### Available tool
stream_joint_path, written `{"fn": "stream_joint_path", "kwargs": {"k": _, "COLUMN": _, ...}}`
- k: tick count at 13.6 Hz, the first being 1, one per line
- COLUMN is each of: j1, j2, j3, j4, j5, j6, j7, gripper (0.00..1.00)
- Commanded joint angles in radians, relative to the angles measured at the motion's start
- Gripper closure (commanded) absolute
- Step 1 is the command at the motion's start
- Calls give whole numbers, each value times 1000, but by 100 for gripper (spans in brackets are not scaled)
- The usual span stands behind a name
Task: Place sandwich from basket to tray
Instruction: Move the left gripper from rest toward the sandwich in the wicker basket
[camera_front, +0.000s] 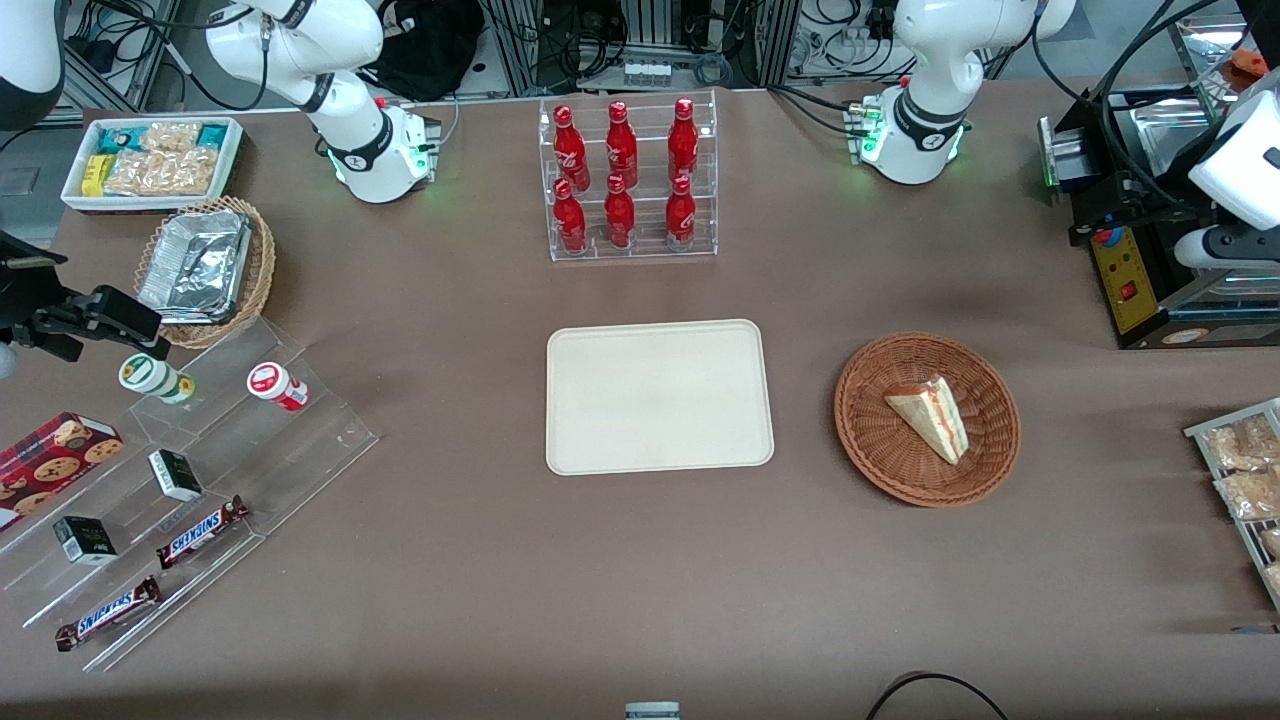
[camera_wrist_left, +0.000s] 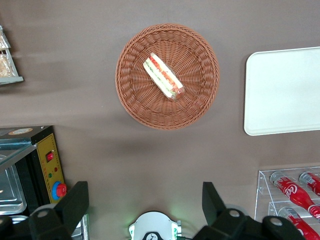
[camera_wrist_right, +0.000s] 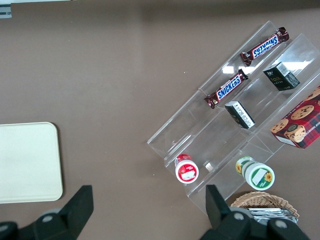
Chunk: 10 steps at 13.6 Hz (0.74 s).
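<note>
Six red Coca-Cola bottles (camera_front: 625, 180) in a clear rack (camera_front: 632, 250) stand toward the parked arm's end from the gripper (camera_wrist_left: 144, 202); a yellow-panelled black machine (camera_front: 1125, 275) sits beside it.

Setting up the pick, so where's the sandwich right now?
The sandwich lies in the basket, beside the tray, toward the working arm's end; the open gripper hangs high above the table.

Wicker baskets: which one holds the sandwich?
The reddish-brown basket beside the tray, toward the working arm's end; the sandwich lies in it. The tan basket holds foil containers. The gripper hangs above, fingers open.
</note>
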<state>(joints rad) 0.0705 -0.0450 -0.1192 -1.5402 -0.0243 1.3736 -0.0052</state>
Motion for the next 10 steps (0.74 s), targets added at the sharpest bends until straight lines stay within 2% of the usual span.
{"fn": "stream_joint_path", "kwargs": {"k": 1, "j1": -6, "j2": -3, "j3": -2, "j4": 2, "j5": 24, "j6": -8, "j7": -8, "gripper": 0}}
{"fn": "stream_joint_path", "kwargs": {"k": 3, "j1": -9, "j2": -1, "j3": -5, "j4": 2, "j5": 53, "j6": -5, "j7": -42, "gripper": 0}}
{"fn": "stream_joint_path", "kwargs": {"k": 7, "j1": -9, "j2": 66, "j3": -3, "j4": 5, "j5": 52, "j6": 7, "j7": -61, "gripper": 0}}
{"fn": "stream_joint_path", "kwargs": {"k": 10, "j1": -8, "j2": 138, "j3": -3, "j4": 3, "j5": 49, "j6": 88, "j7": -67, "gripper": 0}}
